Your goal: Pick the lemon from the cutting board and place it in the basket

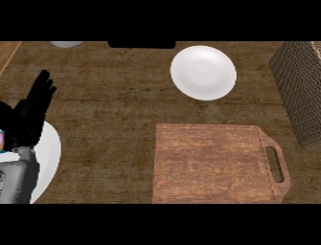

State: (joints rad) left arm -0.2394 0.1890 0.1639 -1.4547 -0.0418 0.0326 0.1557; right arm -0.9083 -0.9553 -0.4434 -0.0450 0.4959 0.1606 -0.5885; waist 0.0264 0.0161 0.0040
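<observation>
Where the rough brown surface [120, 95] lies, a grained wooden cutting board [216, 162] is seen. A woven basket [311, 91] is set right. The left hand [28, 112] is held with fingers straight and apart.

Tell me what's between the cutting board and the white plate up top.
Nothing: in the head view, only bare counter separates the cutting board from the plate. No lemon shows on the board.

Only the robot's left black hand [23, 115] shows, over at the left edge, fingers straight and pointing up, thumb splayed out, on its grey forearm [7, 179] rising from the bottom.
</observation>
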